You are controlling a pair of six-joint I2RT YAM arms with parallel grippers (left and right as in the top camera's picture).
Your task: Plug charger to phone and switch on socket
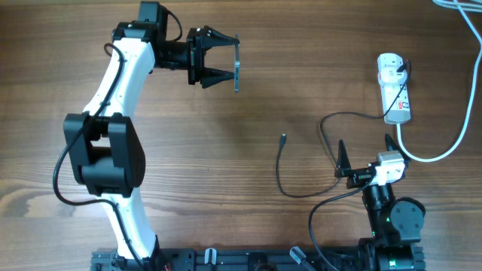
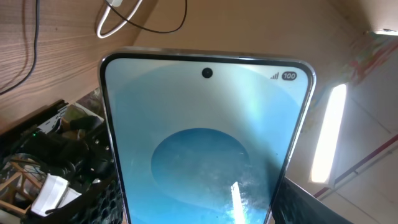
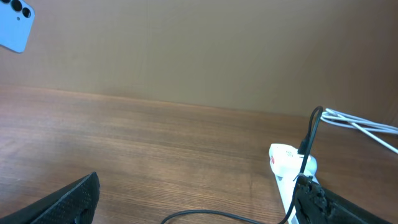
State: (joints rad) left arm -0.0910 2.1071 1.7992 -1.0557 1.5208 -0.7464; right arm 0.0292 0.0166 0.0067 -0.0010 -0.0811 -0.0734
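Phone (image 1: 236, 69) pinched between left fingers (image 1: 216, 75), right fingers (image 1: 341, 159) spread wide, holding nothing.

- The worktop (image 1: 241, 226) was brown wood with long grain, evenly lit.
- A plain brown wall (image 3: 217, 50) rose straight behind its far edge.
- A long strip light (image 2: 328, 134) glowed white on the pale ceiling (image 2: 367, 74) above the worktop.

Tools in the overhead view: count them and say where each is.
2. The left tool sits upper left of centre, gripping the phone; the right tool sits lower right, open, beside the charger cable.
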